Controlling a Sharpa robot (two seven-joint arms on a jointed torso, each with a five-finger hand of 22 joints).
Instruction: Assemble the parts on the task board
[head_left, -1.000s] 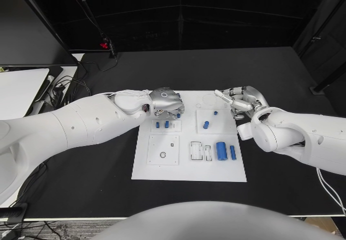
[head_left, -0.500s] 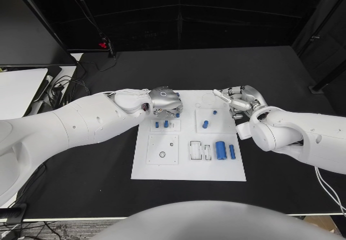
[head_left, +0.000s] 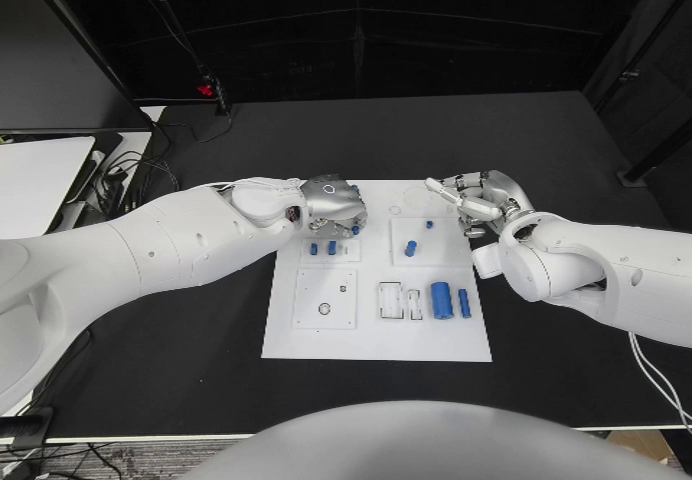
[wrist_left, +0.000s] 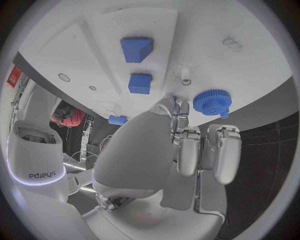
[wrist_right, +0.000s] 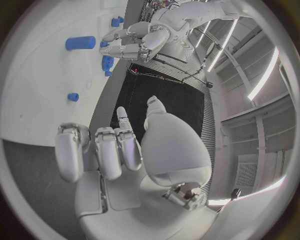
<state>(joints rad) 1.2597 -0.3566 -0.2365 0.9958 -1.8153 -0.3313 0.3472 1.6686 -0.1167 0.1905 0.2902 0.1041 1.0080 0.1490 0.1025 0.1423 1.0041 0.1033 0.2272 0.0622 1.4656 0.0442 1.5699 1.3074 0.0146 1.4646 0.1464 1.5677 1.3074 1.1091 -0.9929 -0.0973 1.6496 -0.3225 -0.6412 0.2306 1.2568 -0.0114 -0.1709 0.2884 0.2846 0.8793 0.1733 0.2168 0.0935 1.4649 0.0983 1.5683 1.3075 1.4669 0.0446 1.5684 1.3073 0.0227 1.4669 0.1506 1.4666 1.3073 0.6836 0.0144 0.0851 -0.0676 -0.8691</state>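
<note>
- Change, left side: the left hand (head_left: 332, 204) sits at the far-left corner of the task board (head_left: 378, 345), in the same spot as a second ago; no shift worth recording.
- Change, right side: the right hand (head_left: 480, 200) has stayed still at the far-right edge of the board, its fingers (head_left: 437, 187) reaching no further over the white plate. The parts on the board lie as they did.
- Meaning for the task: judged as a pause or fine adjustment; no part has been seated in this interval, and assembly work remains.
- Left hand, fingers: curled downward close together over the board; the left wrist view shows the fingertips (wrist_left: 187, 150) just beside a blue gear (wrist_left: 211, 101) at the board's edge. They do not pinch it.
- Parts, centre: two small blue blocks (wrist_left: 137, 49) stand in the plate near the left hand; blue pegs (head_left: 413, 248) and a larger blue cylinder (head_left: 441, 299) lie further right on the board.
- Right hand, fingers: loosely bent, apart, holding nothing visible; hovering above the table (head_left: 577, 150) beside the board.
</note>
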